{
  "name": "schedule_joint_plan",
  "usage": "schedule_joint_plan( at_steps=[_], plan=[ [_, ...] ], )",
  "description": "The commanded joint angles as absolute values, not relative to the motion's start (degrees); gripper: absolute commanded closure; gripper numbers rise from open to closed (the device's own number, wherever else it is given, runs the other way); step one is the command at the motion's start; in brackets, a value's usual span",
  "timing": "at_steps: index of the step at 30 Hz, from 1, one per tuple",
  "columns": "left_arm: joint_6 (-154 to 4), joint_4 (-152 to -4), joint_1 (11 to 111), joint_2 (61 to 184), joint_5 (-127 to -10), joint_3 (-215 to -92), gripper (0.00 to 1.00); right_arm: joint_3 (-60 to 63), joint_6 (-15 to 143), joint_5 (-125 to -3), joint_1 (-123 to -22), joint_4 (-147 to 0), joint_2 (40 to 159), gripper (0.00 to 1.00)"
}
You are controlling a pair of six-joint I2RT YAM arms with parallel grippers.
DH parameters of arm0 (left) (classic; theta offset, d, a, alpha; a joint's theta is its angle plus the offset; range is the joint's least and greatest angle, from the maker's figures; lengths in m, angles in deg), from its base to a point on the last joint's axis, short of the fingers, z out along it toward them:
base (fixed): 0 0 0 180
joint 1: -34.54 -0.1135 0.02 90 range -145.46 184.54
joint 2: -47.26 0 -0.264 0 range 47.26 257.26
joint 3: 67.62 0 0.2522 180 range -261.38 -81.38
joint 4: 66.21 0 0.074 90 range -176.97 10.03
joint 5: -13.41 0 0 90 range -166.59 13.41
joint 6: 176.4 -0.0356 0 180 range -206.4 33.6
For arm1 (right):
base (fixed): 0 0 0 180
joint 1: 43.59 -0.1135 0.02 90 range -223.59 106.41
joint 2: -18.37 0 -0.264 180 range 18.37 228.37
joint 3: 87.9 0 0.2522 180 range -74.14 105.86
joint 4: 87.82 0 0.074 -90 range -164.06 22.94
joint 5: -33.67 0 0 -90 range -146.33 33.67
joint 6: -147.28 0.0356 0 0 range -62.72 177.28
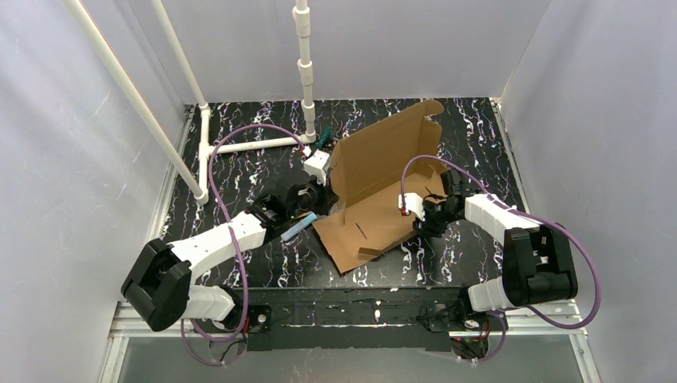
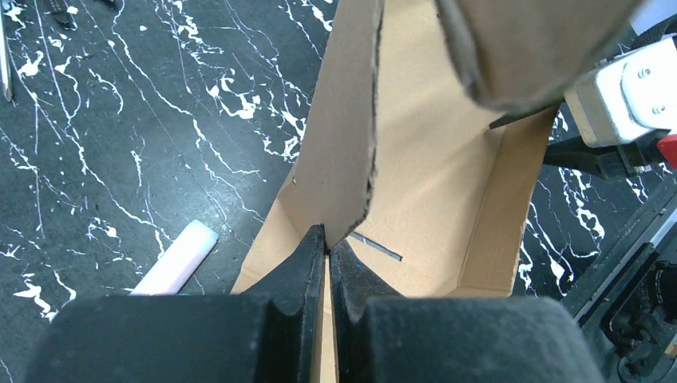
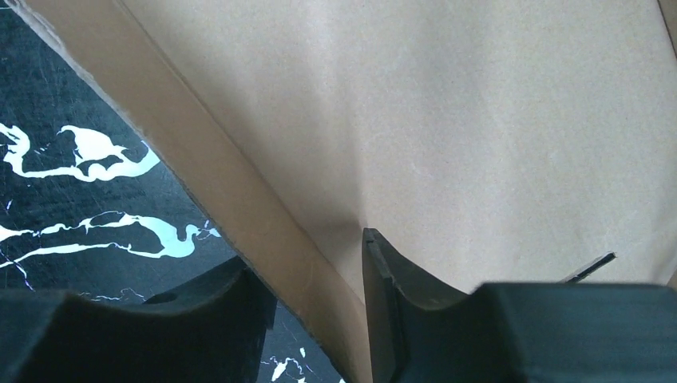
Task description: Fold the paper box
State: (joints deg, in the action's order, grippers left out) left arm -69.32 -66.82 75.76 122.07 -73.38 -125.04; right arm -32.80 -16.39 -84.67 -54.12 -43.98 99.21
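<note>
One paper box (image 1: 371, 171), partly raised, on the middle of the table (image 1: 239, 159), between two grippers. Left gripper (image 2: 328, 239): pinched together on the tip of an upright flap at the box's left side. Right gripper (image 3: 307, 254): jaws apart, astride a low side wall at the box's right, one finger inside the box, one outside over the table. One pale marker (image 2: 176, 259) just beside the box's left edge.

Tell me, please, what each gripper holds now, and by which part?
The left gripper pinches the paper box by the edge of an upright flap. The right gripper straddles its side wall; it does not clamp it.
</note>
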Motion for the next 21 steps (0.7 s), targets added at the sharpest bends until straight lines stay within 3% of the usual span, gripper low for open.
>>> schedule_joint_plan(
  at_steps=[1,16,21],
  plan=[
    [-69.0,-69.0,75.8,122.0,-70.5,-126.2,1.00,-32.0,-13.6,-85.8,-54.2,-44.0,97.6,0.49],
    [-68.5,-71.9,75.8,118.7,-81.3,-124.4,1.00,-31.2,-12.8,-85.5,-48.1,-39.7,94.3,0.28],
    [-68.9,-72.1,75.9,118.6,-81.1,-124.2,1.00,-31.1,-8.4,-83.1,-46.4,-43.7,94.3,0.28]
  ],
)
